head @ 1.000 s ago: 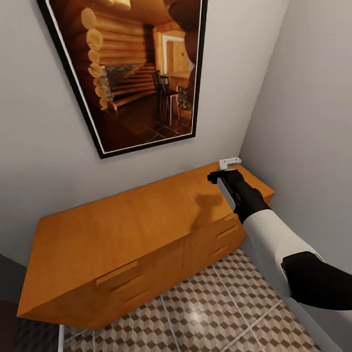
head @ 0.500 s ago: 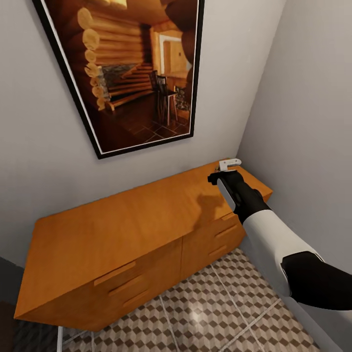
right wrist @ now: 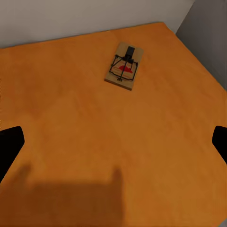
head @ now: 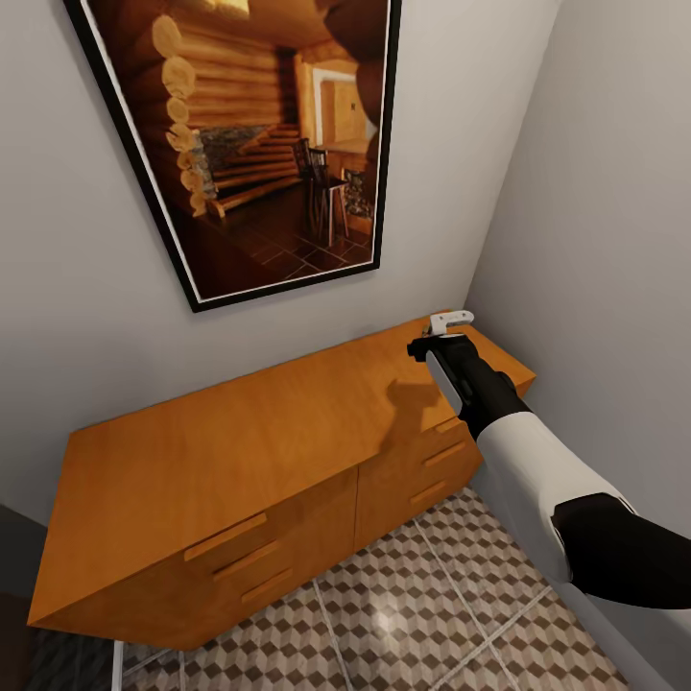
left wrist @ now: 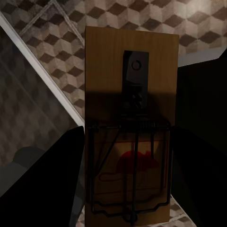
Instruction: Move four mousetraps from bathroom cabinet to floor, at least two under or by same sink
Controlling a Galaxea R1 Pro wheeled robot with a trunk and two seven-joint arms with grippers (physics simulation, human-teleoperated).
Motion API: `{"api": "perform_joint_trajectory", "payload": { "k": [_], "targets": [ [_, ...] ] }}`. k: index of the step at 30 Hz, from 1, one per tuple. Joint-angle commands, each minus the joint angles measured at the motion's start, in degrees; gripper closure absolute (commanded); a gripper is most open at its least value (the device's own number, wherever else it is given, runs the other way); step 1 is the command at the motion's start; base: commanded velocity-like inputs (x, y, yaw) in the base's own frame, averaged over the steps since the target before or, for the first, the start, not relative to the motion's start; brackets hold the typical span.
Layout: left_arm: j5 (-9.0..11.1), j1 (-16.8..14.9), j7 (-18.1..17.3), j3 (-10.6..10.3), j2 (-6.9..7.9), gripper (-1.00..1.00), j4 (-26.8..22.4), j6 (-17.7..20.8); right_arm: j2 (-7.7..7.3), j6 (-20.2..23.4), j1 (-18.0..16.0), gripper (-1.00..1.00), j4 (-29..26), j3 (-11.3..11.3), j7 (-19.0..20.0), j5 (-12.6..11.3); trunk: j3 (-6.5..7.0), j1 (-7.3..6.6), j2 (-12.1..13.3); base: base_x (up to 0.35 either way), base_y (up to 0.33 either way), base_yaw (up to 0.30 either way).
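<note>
A mousetrap (left wrist: 130,118), a brown wooden plate with a wire spring and a red mark, sits between the dark fingers (left wrist: 42,184) of my left gripper (left wrist: 127,170), which is shut on it above the cube-patterned bathroom floor (left wrist: 42,33). A second mousetrap (right wrist: 124,66) lies flat on the orange-brown cabinet (right wrist: 71,118) top near its far corner. My right gripper (right wrist: 113,142) hovers open above the top, short of that trap. In the head view the right gripper (head: 439,336) hangs over the cabinet (head: 221,451) at its right end.
A large framed picture (head: 259,144) hangs on the wall above the cabinet. A grey wall (head: 614,240) closes in on the right, close to my right arm. Tiled floor (head: 403,614) runs in front of the drawer fronts (head: 240,557).
The head view shifted slightly a second ago, then held. My right gripper has stayed almost in place over the cabinet's right end.
</note>
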Motion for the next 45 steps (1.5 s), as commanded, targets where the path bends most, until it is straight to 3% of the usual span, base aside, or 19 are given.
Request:
{"api": "perform_joint_trajectory", "payload": {
  "k": [1, 21, 24, 26, 28, 45],
  "targets": [
    [0.5, -0.1, 0.1, -0.5, -0.04, 1.0, 0.2, -0.4, -0.04, 0.2, -0.1, -1.0, 0.0, 0.3, -0.5, -0.5, -0.1, 0.03, -0.1, 0.017, 0.0, 0.0],
    [0.5, -0.1, 0.2, -0.5, -0.05, 1.0, 0.2, 0.2, -0.04, 0.1, -0.1, -1.0, 0.7, 0.3, -0.5, -0.5, -0.1, 0.03, -0.1, 0.04, 0.0, 0.0],
    [0.5, -0.1, 0.1, -0.5, -0.21, 1.0, 0.3, 3.6, -0.03, 0.0, -0.1, -1.0, 0.9, 0.3, -0.5, -0.5, -0.1, 0.03, -0.1, 0.138, 0.0, 0.0],
    [0.5, -0.1, 0.0, -0.5, -0.89, 1.0, 0.3, 9.1, -0.03, 0.0, -0.1, -1.0, 1.0, 0.3, -0.5, -0.5, -0.1, 0.03, -0.1, 0.116, 0.0, 0.0],
    [0.5, -0.1, -0.1, -0.5, -1.03, 1.0, 0.3, 10.5, -0.03, 0.0, -0.1, -1.0, 1.0, 0.3, -0.5, -0.5, -0.1, 0.03, -0.1, 0.044, 0.0, 0.0],
    [0.5, 1.2, -0.1, -0.5, -1.28, 1.0, 0.3, 12.1, -0.07, 0.0, -0.1, -1.0, 1.0, 0.3, -0.5, -0.5, -0.1, 0.03, -0.1, 0.005, 0.0, 0.0]
  ]
}}
